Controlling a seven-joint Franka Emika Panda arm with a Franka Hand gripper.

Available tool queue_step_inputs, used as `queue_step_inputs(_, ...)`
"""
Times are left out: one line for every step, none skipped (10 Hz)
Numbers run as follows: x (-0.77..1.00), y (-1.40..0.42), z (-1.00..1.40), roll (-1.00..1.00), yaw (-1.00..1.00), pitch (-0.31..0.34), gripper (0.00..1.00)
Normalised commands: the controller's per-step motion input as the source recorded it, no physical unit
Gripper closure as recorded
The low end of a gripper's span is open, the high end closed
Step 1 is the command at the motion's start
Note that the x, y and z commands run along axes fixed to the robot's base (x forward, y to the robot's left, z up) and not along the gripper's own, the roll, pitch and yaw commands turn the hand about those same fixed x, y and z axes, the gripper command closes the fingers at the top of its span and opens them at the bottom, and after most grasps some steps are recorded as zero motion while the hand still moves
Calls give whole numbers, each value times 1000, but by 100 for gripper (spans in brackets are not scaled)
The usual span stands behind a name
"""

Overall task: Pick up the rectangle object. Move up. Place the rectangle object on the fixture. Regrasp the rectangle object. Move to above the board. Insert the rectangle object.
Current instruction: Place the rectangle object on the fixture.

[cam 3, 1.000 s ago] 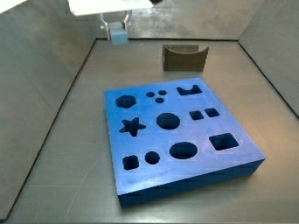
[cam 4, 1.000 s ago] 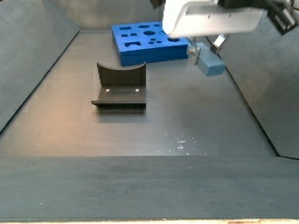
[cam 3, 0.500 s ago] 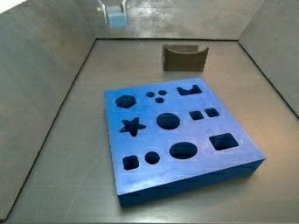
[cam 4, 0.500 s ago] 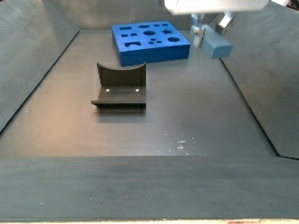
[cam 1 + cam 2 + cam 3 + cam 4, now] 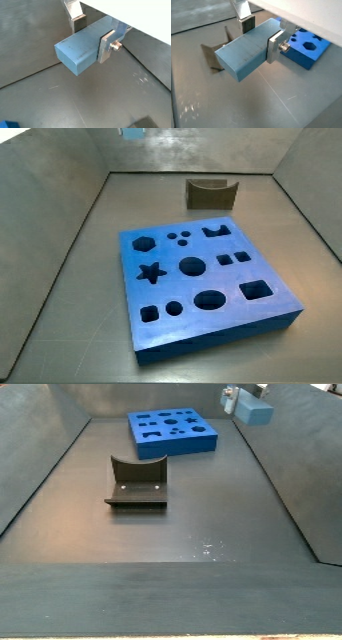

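My gripper (image 5: 91,36) is shut on the rectangle object (image 5: 80,50), a pale light-blue block clamped across its width between the two silver fingers (image 5: 274,47). High above the floor, the block (image 5: 253,411) hangs at the upper edge of both side views (image 5: 131,132), with the gripper body almost wholly out of frame. The royal-blue board (image 5: 201,278) lies flat on the floor, its shaped holes facing up. The dark fixture (image 5: 136,482) stands apart from the board (image 5: 173,430), with nothing resting on it. In a wrist view the board (image 5: 308,47) and the fixture (image 5: 211,55) show below the held block.
Sloping grey walls (image 5: 54,218) close in the dark floor on all sides. Bare floor (image 5: 201,514) lies between the fixture and the near edge, with a few pale scratches (image 5: 207,549).
The gripper has risen with the rectangle object still held. In both side views the block has climbed to the upper edge and the gripper body has left the frame.
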Motion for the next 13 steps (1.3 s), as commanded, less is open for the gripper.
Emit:
queue_step_inputs(1000, 51, -32, -238, -637, -62, 100)
queue_step_inputs(1000, 48, -32, -243, -422, -59, 100)
queue_step_inputs(1000, 47, -33, -243, -318, -50, 100)
queue_step_inputs(1000, 46, -34, -240, -186, -34, 100)
queue_step_inputs(1000, 45, -36, -240, -130, -19, 100)
queue_step_inputs(1000, 44, -37, -246, -88, 0, 100)
queue_step_inputs(1000, 42, -38, -253, -76, 14, 100)
queue_step_inputs(1000, 41, -38, -261, -66, 32, 100)
queue_step_inputs(1000, 40, -38, -261, -64, 42, 100)
queue_step_inputs(1000, 39, -39, -268, -61, 65, 100)
queue_step_inputs(1000, 38, -37, -277, -60, 82, 100)
queue_step_inputs(1000, 37, -36, -281, -62, 97, 100)
queue_step_inputs(1000, 36, -35, -280, -65, 117, 100)
